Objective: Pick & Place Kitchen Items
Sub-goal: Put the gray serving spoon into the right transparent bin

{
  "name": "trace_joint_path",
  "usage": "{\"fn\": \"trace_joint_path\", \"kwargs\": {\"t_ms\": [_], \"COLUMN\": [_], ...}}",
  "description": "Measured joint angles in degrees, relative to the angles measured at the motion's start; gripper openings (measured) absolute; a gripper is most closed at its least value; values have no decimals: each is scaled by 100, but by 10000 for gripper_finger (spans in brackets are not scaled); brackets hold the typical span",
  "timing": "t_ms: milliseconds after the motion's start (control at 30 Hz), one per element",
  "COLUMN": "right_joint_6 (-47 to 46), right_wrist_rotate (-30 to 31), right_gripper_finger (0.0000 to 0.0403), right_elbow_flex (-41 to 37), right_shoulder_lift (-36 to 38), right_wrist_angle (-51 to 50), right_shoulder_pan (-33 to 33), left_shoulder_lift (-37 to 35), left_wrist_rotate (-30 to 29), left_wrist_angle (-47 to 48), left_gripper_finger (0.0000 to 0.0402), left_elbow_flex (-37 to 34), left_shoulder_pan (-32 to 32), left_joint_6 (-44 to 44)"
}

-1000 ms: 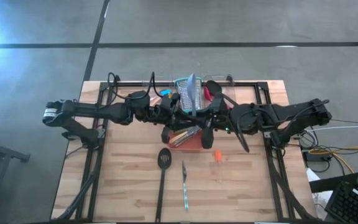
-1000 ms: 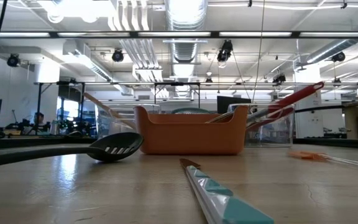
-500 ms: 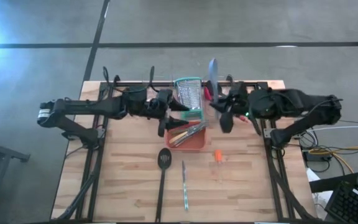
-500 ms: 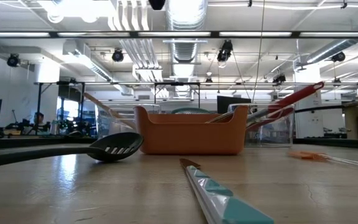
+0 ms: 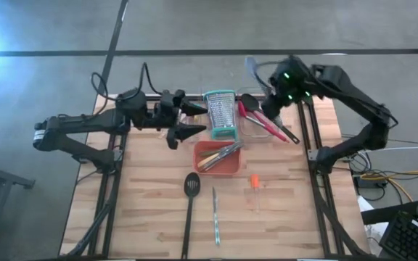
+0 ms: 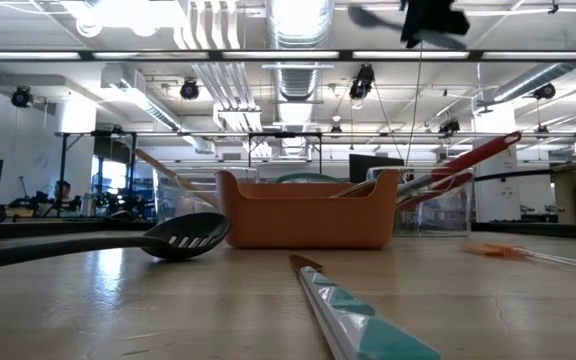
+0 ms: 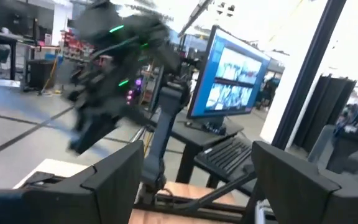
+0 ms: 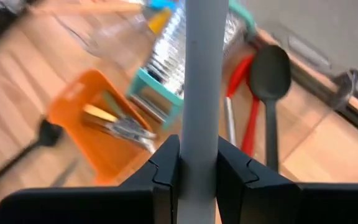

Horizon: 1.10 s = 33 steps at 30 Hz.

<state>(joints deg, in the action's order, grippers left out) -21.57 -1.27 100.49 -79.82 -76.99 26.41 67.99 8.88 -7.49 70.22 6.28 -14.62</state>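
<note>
right gripper jaws clamp the grey spatula aloft; left gripper jaws spread empty.

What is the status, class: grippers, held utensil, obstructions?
Left gripper open, empty, beside the grater. Right gripper shut on the grey spatula, raised over the far bins. Nothing blocking visible.

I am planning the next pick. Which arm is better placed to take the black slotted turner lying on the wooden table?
Probably left: the left gripper has open, empty jaws near the orange tray, while the right gripper is shut on a grey spatula. The black slotted turner lies nearer the left side.
</note>
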Motion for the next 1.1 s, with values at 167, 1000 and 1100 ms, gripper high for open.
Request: {"fn": "trace_joint_path", "kwargs": {"t_ms": [167,1000,1100], "right_joint_6": [593,1908,1673], "right_wrist_rotate": [-411,-729,-1002], "right_gripper_finger": [53,53,53], "right_elbow_flex": [-9,-326,-656], "right_shoulder_lift": [-475,-2316,-2310], "right_wrist_angle": [-421,-1301,-1306], "right_shoulder_pan": [782,1616,1816], "left_shoulder_lift": [-110,-168,-178], "left_wrist_rotate": [0,17,22], "left_wrist_angle": [-42,2,2], "left_gripper_finger": [302,303,303], "left_elbow_flex": [0,-2,-2], "left_shoulder_pan": [-2,-9,-7], "left_joint_6": [-216,-258,-267]}}
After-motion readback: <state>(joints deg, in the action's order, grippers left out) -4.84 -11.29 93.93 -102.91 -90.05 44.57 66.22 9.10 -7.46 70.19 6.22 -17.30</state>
